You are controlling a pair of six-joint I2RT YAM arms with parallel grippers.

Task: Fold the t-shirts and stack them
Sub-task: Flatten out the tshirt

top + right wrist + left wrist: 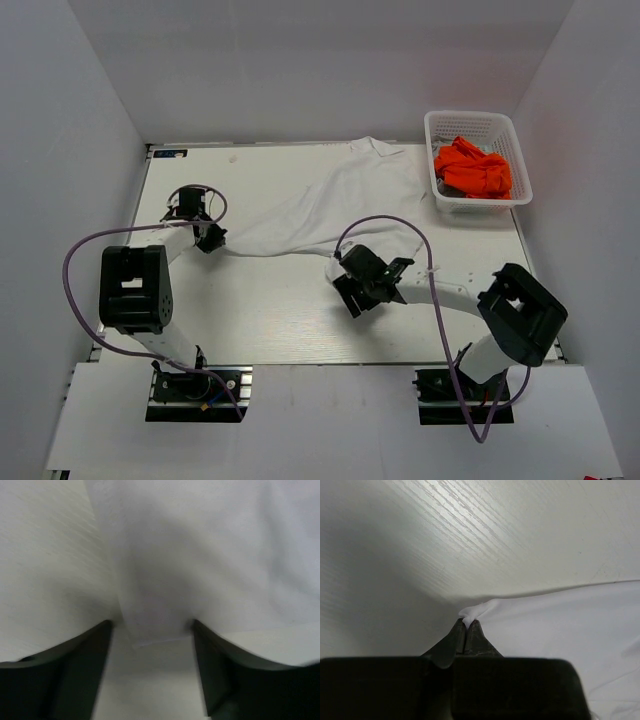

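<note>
White t-shirt [330, 200] edge pinched, left tool [466, 623]; right tool [152, 627] seemingly open.

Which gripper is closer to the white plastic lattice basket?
Right. The right gripper is diagonally left of the white plastic lattice basket, toward the near side; the left gripper is far off by the left edge of the white table.

White arms [452, 295] with black joints and purple cables [66, 272]

From above and behind my bases, the top camera overlooks the whole table [270, 320]. Both wrist cameras look closely past my fingers [447, 647] at the white t-shirt [330, 205], shared by all.
</note>
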